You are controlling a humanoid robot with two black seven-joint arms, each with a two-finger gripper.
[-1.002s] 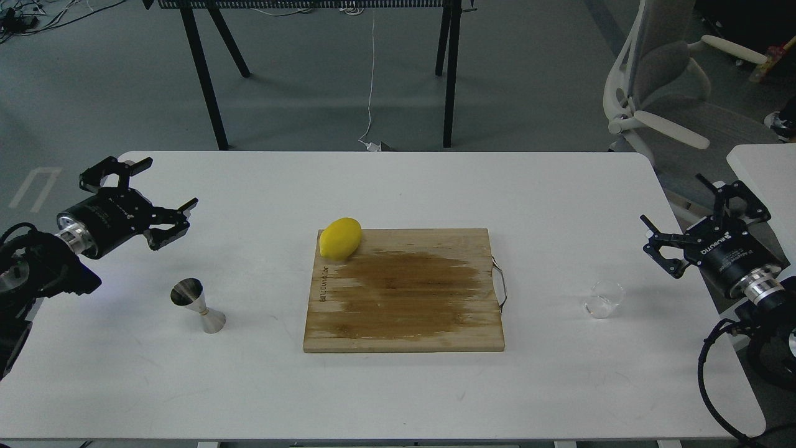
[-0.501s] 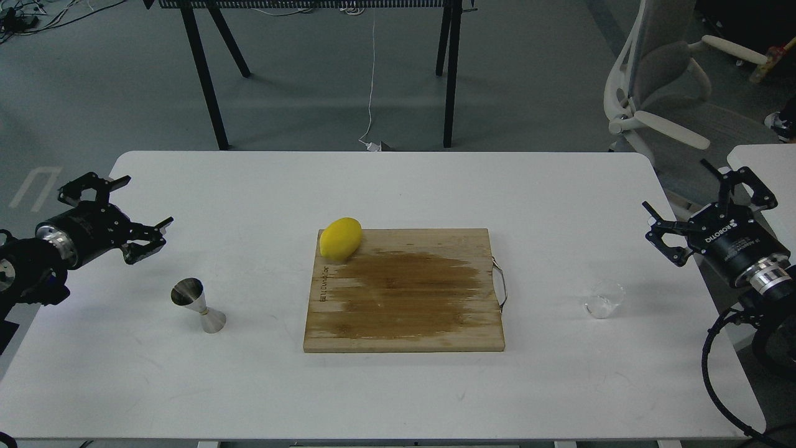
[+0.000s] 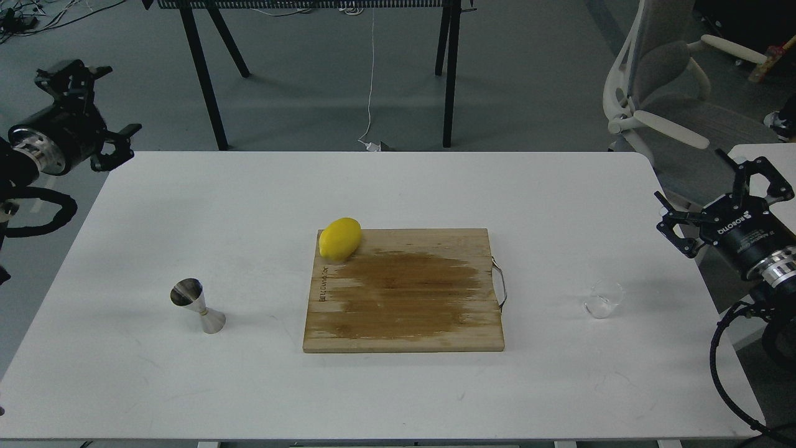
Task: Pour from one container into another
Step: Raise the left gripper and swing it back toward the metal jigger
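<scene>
The small clear glass cup [image 3: 604, 299] stands upright on the white table [image 3: 398, 186] to the right of the cutting board. The steel jigger [image 3: 198, 305] stands on the left side of the table, wide mouth up. My left gripper [image 3: 98, 107] hangs open past the table's far left corner, well away from the jigger. My right gripper [image 3: 715, 196] is open at the table's right edge, above and to the right of the glass cup, not touching it. Neither holds anything.
A wooden cutting board [image 3: 404, 291] with a dark wet stain lies at the table's middle, a yellow lemon [image 3: 339, 238] on its far left corner. An office chair [image 3: 668, 93] stands off the far right corner. Black table legs [image 3: 205, 74] stand behind.
My left gripper has pulled back and up to the far left, off the table. My right gripper has drifted right and slightly up. Cup and jigger have not moved.
</scene>
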